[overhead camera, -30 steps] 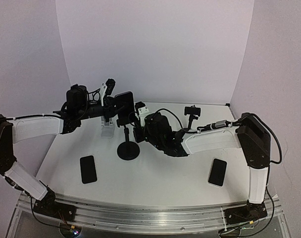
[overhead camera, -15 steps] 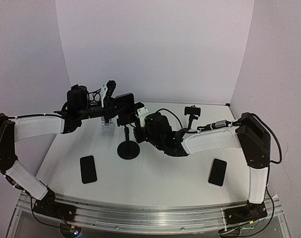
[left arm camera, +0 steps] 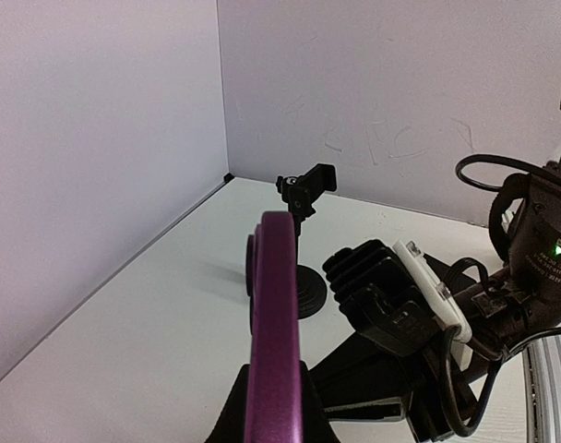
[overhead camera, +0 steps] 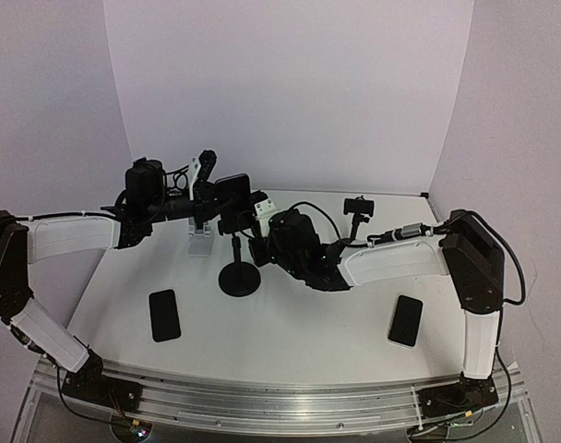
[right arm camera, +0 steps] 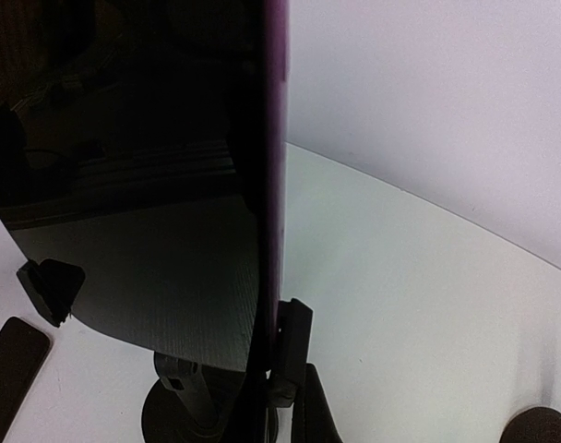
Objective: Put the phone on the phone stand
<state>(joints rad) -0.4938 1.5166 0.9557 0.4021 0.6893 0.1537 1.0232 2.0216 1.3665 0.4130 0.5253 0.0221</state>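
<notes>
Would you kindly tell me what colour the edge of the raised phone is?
The phone has a purple edge, clearest in the left wrist view.

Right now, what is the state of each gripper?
Left gripper: closed on the phone.
Right gripper: closed; whether it holds anything cannot be told.

Robotics lab: plain lilac walls (overhead camera: 290, 83) enclose a white table (overhead camera: 299, 337); an aluminium mounting rail (overhead camera: 280, 399) lines its near edge.

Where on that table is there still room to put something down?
The widest bare stretch of table is in front, between the left phone and the right phone. Farther back it is crowded: black stand, clear stand, small stand, left arm, right arm.
</notes>
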